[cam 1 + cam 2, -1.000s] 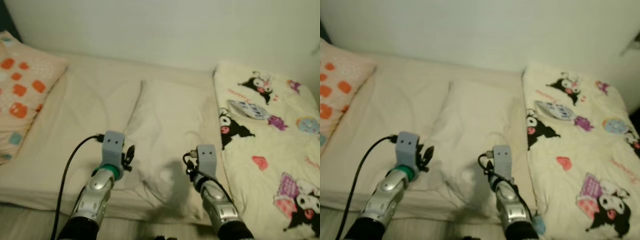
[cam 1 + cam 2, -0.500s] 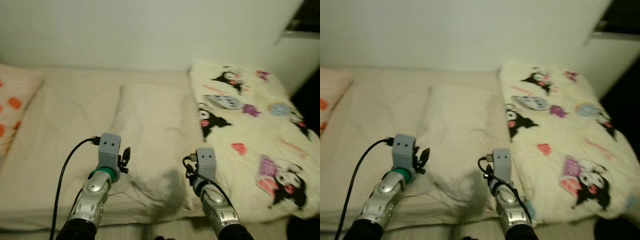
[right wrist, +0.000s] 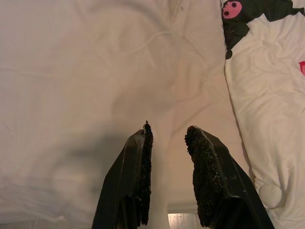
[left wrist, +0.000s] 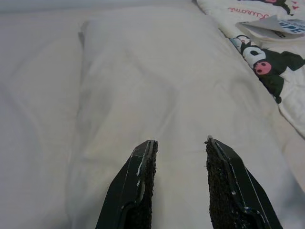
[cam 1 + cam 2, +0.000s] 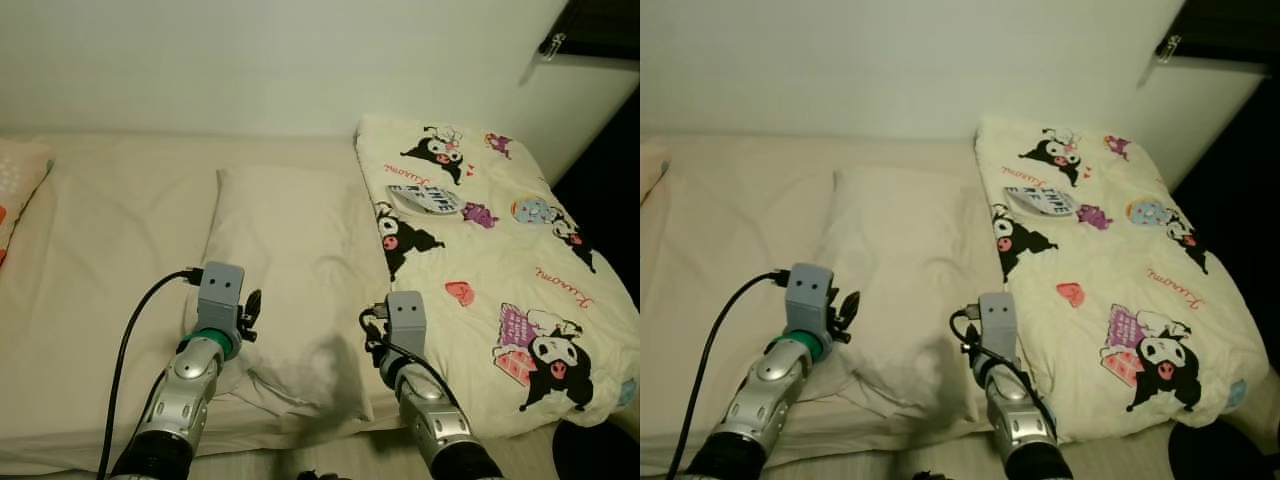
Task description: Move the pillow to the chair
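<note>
The camera has swung rightward since a second ago, so the plain cream pillow now lies squarely ahead on the bed, untouched; I judge the grasp is about to begin. The left gripper hovers over the pillow's near left part, fingers apart and empty. The right gripper hangs over its near right edge beside the cartoon-print blanket, fingers parted.

We see dim, warm indoor light in the head views | soft, slightly noisy, no motion blur | our arms cast a shadow on the pillow at lower centre | dark right edge | wrist views brighter, far parts soft
</note>
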